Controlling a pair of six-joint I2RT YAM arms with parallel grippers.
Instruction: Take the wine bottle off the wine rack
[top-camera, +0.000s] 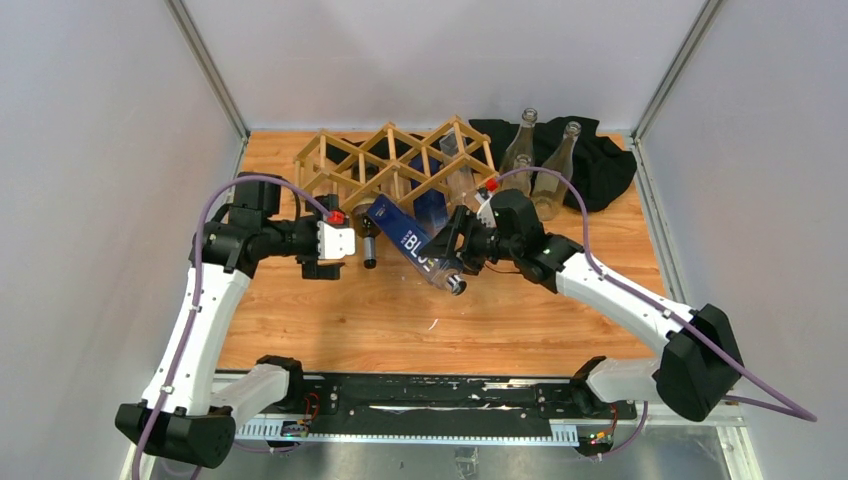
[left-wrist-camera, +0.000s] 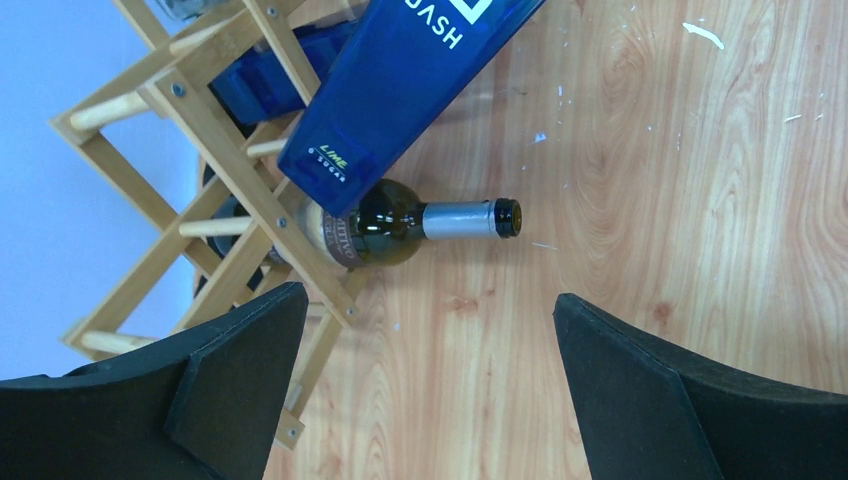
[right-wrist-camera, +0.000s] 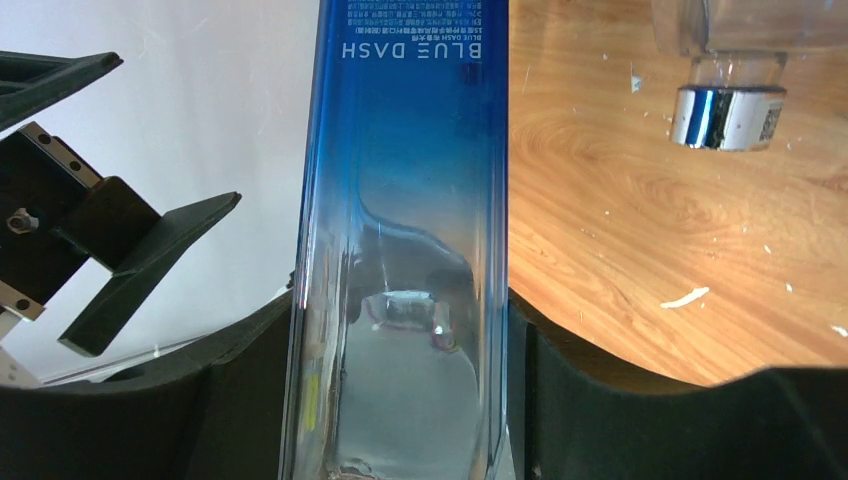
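The light wooden wine rack stands at the back of the table and also shows in the left wrist view. My right gripper is shut on a blue-to-clear "BLUE DASH" bottle, gripping its clear neck end. The bottle is tilted, with its blue base end at the rack's front. My left gripper is open and empty, left of the blue bottle. A dark wine bottle lies in a low rack opening, its neck sticking out over the table.
Three clear bottles stand on a black cloth at the back right. A clear bottle with a silver cap lies in the rack. Another blue object sits inside the rack. Grey walls enclose the table on three sides.
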